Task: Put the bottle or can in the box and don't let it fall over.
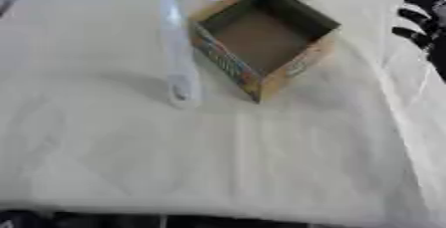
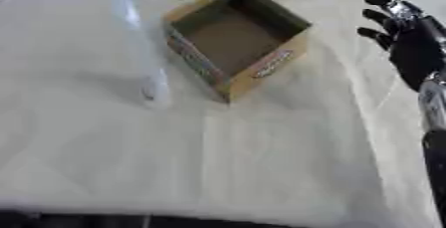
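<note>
head stereo pair – looks down, near; both share box (image 1: 261, 38), table (image 1: 218, 162).

Your right robot hand (image 2: 409, 43) shows at the right edge of the right eye view, raised with its black fingers (image 2: 376, 17) spread and pointing up and toward the left. The fingers look relaxed, curled round nothing. Below the palm a silver wrist section leads down into a black forearm (image 2: 434, 172) that runs along the right edge to the lower corner. In the left eye view only the fingertips show. Your left robot hand appears in neither view.
</note>
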Controlling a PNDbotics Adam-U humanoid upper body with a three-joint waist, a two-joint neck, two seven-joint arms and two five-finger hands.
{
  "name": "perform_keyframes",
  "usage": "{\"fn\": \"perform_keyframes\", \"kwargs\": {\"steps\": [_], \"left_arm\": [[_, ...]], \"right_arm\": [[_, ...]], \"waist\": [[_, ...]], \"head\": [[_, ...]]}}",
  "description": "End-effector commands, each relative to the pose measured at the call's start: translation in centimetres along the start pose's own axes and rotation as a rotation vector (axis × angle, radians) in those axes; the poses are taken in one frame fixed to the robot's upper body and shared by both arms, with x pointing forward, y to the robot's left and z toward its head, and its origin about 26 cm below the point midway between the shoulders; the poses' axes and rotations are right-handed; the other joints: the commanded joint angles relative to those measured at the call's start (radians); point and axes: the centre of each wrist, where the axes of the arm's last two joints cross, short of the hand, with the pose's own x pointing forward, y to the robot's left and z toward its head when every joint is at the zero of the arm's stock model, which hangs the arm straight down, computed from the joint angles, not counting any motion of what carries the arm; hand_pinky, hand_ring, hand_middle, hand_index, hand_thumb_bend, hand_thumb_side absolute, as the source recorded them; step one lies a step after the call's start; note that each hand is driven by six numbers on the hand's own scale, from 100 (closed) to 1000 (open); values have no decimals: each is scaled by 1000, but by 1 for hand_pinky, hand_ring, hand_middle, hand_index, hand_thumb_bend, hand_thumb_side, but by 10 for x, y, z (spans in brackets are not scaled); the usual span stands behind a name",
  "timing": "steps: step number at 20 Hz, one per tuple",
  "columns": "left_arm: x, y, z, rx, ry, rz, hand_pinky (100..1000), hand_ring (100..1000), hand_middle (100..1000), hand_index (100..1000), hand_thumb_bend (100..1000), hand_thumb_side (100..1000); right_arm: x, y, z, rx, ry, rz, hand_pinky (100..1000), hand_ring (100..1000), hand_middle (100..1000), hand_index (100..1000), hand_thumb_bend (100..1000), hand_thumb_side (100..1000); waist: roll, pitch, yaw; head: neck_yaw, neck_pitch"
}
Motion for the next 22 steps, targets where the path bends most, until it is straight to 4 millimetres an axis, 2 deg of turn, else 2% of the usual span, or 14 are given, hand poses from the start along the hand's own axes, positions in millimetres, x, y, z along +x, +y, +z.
{"fn": "perform_keyframes", "kwargs": {"steps": [1,7,9,14,22], "left_arm": [[11,3,-3,0,-45,-17,1000,1000,793,806,100,100],[26,-5,-6,-66,-98,-19,1000,1000,797,817,100,100],[31,-12,-6,-129,-109,-24,1000,1000,809,846,100,100],[41,-30,-11,-310,-102,-45,1000,1000,824,885,155,100],[48,-50,-19,-478,-81,-56,1000,1000,835,906,197,100]], "right_arm": [[20,-5,-2,-16,-61,25,903,1000,1000,811,100,638],[23,-3,-3,-29,-71,23,900,1000,999,807,100,632],[24,-2,-3,-29,-72,20,899,1000,998,808,100,632],[25,0,-4,-26,-68,14,897,1000,995,805,100,631],[26,3,-6,-16,-69,3,893,1000,989,800,100,626]], "waist": [[-1,-7,0],[-2,0,-1],[-2,-1,-3],[-2,-5,-9],[-3,-9,-13]], "head": [[9,-2],[10,4],[12,5],[15,4],[18,1]]}}
